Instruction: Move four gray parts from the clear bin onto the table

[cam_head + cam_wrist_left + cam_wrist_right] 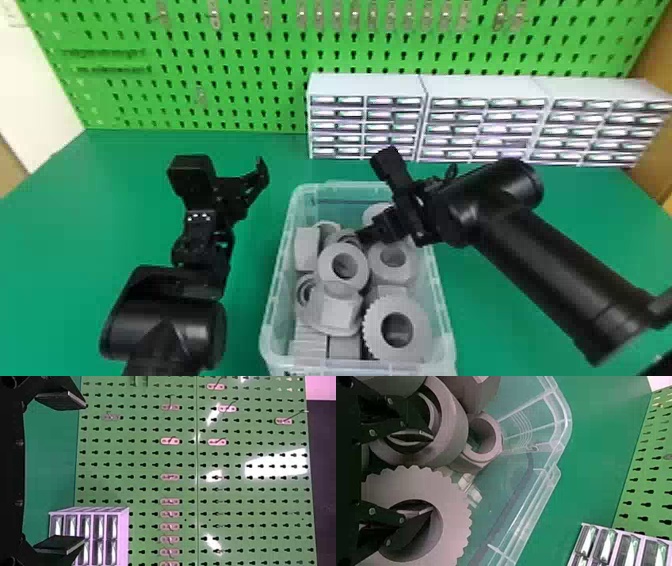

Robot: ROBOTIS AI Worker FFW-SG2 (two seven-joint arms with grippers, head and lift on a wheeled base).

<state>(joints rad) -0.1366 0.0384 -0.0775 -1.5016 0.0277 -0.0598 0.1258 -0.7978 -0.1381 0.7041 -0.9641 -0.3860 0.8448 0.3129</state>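
Over clear bin (442,300), right arm (545,260) angled down, left arm (170,320) beside, all jaws open

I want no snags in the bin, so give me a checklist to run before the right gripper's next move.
1. Clear bin standing upright on the table: ok.
2. Gray parts left inside to pick: ok.
3. Right gripper down among them, fingers open: ok.
4. Both fingers around one part: not ok, one is at the ring-shaped part, the other at the toothed part's hole.
5. Fingers free of contact: cannot tell.
6. Left gripper outside the bin: ok.
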